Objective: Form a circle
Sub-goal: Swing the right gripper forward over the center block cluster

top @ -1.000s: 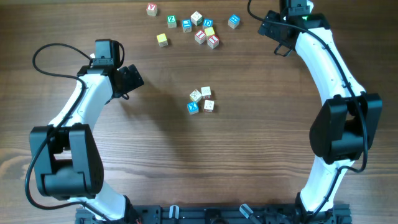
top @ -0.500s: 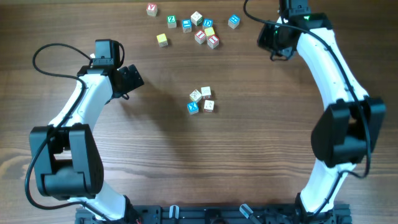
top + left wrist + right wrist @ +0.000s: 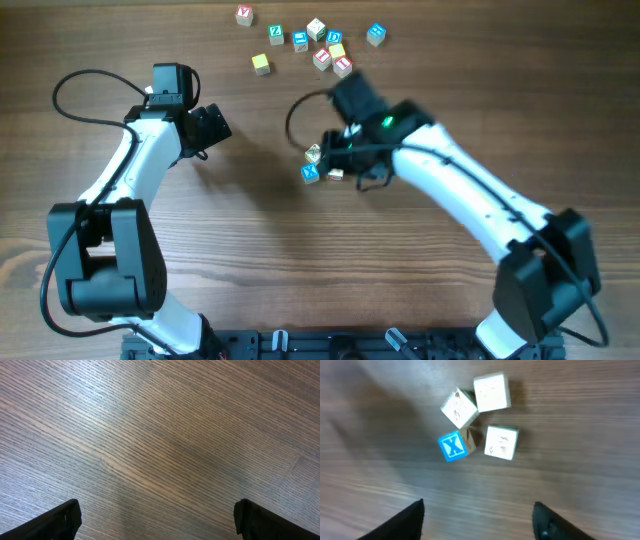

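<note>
The circle (image 3: 475,420) lies near the middle of the worktop (image 3: 250,230), as a tight cluster of small letter cubes rather than an open ring. To its left, the left tool (image 3: 212,125) hovers over bare wood, well apart from the cluster. Its fingers (image 3: 57,522) are spread wide with nothing between them. Along the far edge, loose coloured cubes (image 3: 316,29) are scattered from left of centre to right of centre, and a yellow cube (image 3: 261,64) lies at the left side of that scatter. The right wrist view shows four cubes in the cluster. A blue X cube (image 3: 451,446) sits at lower left, with a tilted whitish cube (image 3: 459,408) just above it. A second whitish cube (image 3: 492,392) lies against the tilted one's right side, and a cream cube (image 3: 501,442) sits at lower right, near the blue one. The right tool (image 3: 477,510) hangs over the cluster with its jaws apart and gripping nothing, and in the overhead view it covers part of the cluster.
</note>
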Motion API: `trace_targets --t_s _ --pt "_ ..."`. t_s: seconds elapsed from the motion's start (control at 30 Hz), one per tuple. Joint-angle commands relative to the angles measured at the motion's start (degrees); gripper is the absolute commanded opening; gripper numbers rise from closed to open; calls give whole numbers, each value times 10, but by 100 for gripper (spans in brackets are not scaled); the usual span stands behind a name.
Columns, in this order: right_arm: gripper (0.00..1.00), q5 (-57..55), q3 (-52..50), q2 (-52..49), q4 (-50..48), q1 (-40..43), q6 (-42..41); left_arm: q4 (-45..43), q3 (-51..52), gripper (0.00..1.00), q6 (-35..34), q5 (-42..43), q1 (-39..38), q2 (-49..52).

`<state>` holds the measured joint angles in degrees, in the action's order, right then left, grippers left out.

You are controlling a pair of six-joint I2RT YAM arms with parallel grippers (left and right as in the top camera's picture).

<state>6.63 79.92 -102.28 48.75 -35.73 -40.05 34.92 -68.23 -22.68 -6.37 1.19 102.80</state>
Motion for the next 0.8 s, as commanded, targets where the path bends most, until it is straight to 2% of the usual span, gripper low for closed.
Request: trace_targets --t_s 0.0,0.13,0.43,0.5,0.6,0.67,0.77 --pt "70 -70 -64 -15 -52 -10 -71 0 -5 100 -5 -6 3 -9" --pt "68 -96 -100 -31 -104 -9 -83 0 -5 100 -5 -6 3 -9" --pt "62 -107 -101 -96 -182 -14 -80 0 -5 100 -5 -6 3 -9" --pt "57 -108 -101 -101 -183 -14 -79 0 -5 100 -5 -6 3 -9" --pt "35 -113 -101 -100 -180 -13 -54 0 -5 100 -5 -6 3 -9" --pt "32 -113 -101 -100 -179 -13 -12 0 -5 100 -5 -6 3 -9" --pt "30 -113 -101 -100 -181 -11 7 0 -5 100 -5 -6 3 -9"
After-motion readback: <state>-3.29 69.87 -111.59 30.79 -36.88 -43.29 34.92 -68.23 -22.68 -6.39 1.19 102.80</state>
